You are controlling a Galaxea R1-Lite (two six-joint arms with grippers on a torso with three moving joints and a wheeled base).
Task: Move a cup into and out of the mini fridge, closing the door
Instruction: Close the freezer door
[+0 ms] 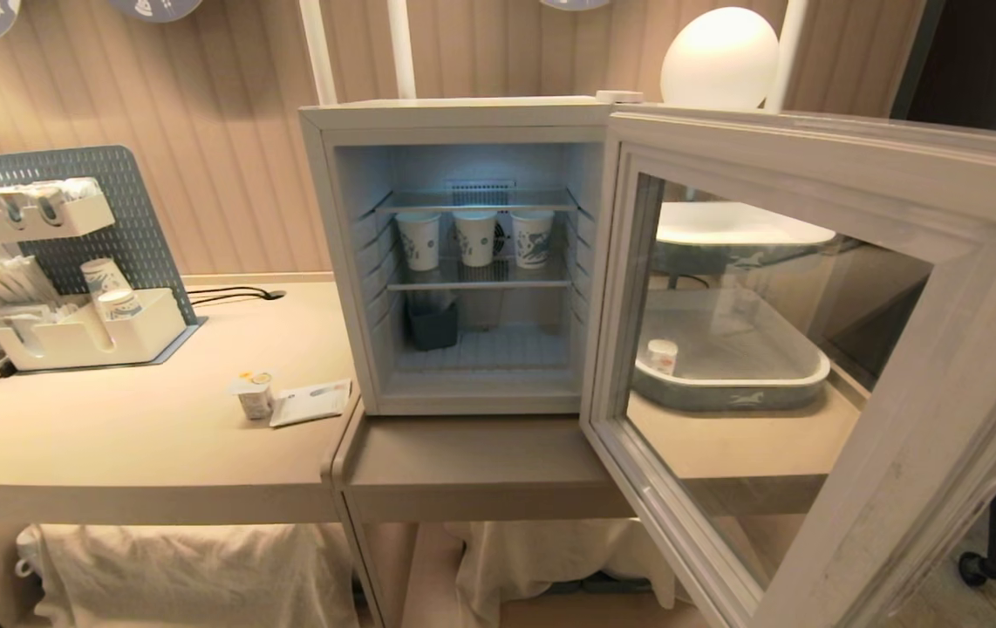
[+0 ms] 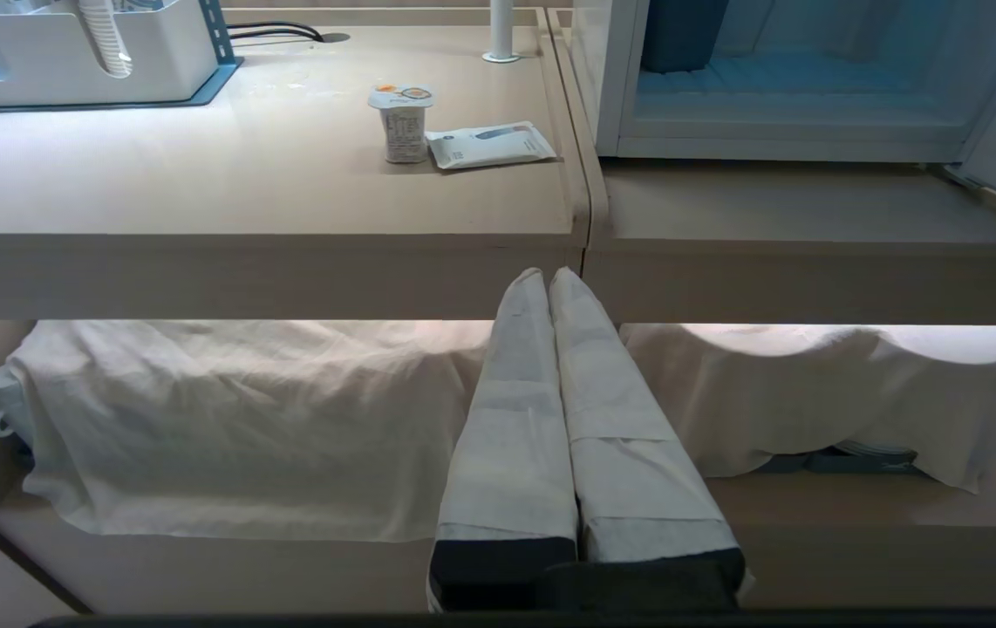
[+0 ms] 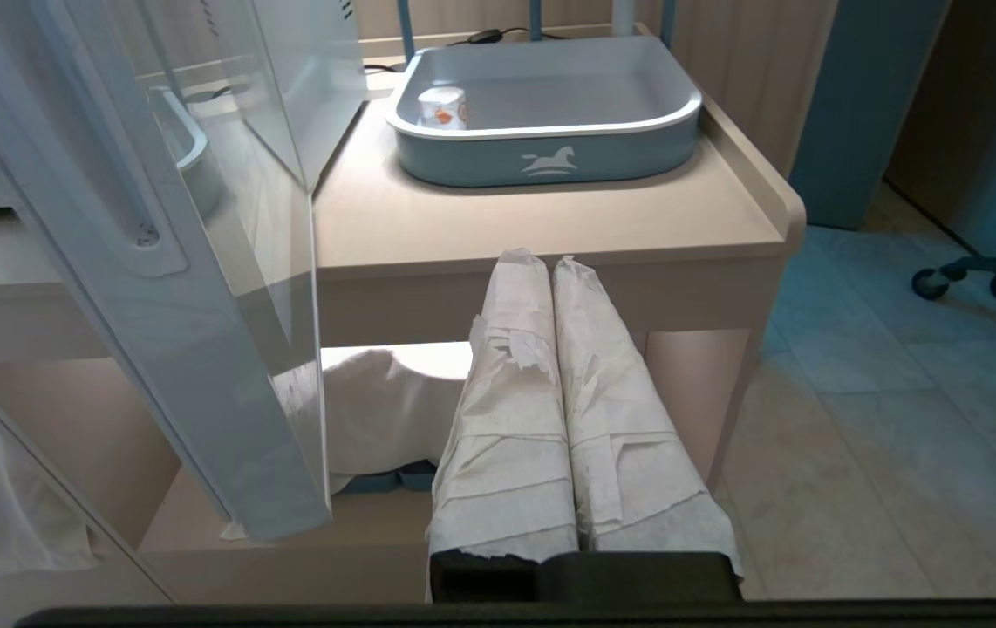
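Here, beige counter (image 1: 158, 436) fronts ribbed wall (image 1: 228, 131).

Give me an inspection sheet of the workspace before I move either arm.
Surface: beige counter, two sections.
Job's things: mini fridge lit inside; door swung wide open; cup on the counter left of the fridge; a similar tub in the grey tray.
Clutter: packet beside the cup; paper cups on the fridge shelf; organiser.
Grippers: left gripper and right gripper shut, empty, below counter edge.
Cables: black cable behind the organiser.
Surroundings: cloth-covered lower shelf.
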